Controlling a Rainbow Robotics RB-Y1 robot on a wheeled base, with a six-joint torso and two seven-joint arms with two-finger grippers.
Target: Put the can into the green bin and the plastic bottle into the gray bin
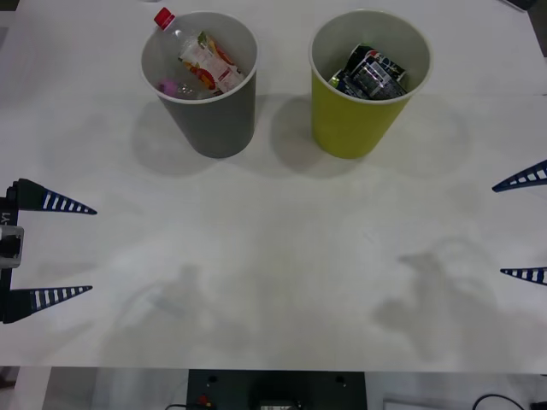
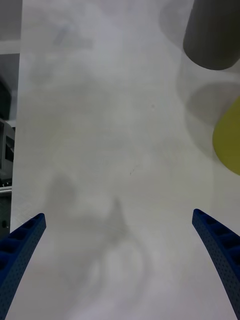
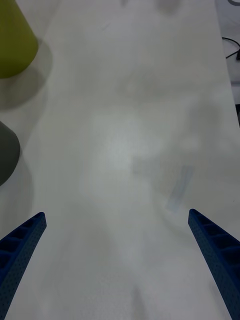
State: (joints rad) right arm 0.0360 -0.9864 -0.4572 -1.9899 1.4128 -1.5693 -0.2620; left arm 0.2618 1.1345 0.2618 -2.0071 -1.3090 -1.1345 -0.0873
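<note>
The gray bin stands at the back left of the table and holds the plastic bottle, its red cap poking over the rim. Beside it on the right, the green bin holds a dark crushed can. My left gripper hangs open at the table's left edge, nothing between its blue fingers. At the right edge my right gripper is open and empty too. Both bins also show in the right wrist view, gray bin and green bin, and in the left wrist view, green bin and gray bin.
The white table stretches wide and bare between the two grippers, in front of the bins. Its front edge runs along the bottom of the front view, with dark equipment below it.
</note>
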